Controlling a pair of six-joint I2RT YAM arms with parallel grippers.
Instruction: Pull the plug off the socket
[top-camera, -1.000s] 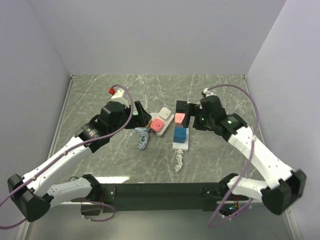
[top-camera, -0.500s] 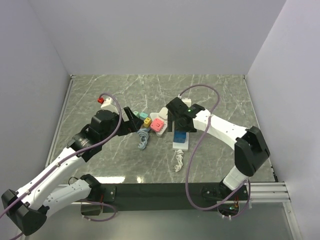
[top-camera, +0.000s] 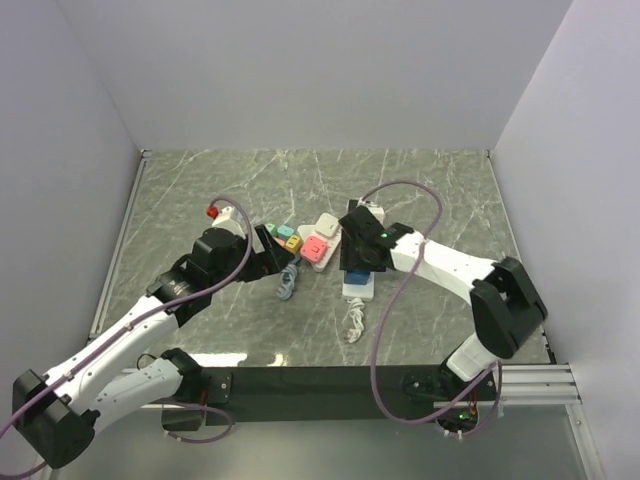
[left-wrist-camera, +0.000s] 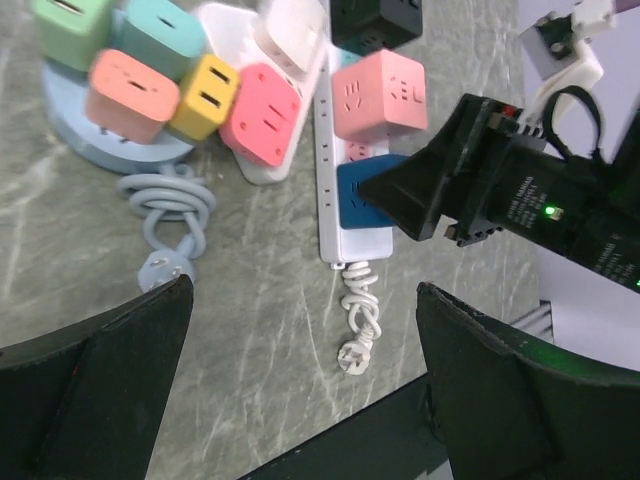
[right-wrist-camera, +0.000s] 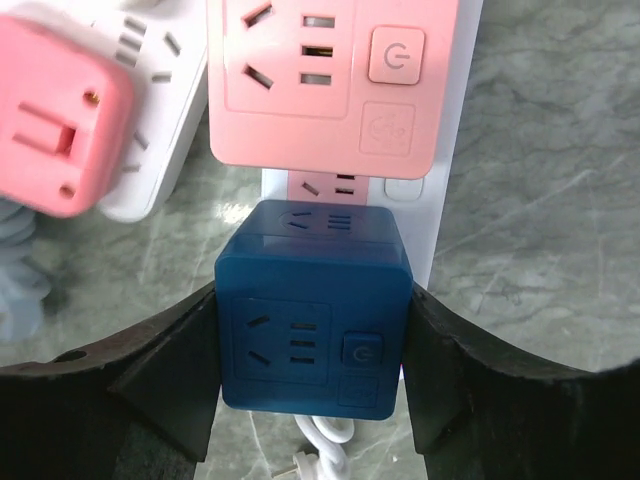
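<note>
right gripper (right-wrist-camera: 312, 385) pinches blue plug (right-wrist-camera: 312, 320), upright on strip (right-wrist-camera: 425, 235).

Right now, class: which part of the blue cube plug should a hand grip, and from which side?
Grip the blue cube plug by its two flat side faces, coming from straight above. The pink cube crowds its far face on the white strip, while both sides stand free. The right hand straddles it exactly so, fingers against both faces.

Left arm (top-camera: 130, 330) reaches inward, jaws wide; right arm (top-camera: 450, 266) bends inward, jaws clamped.
</note>
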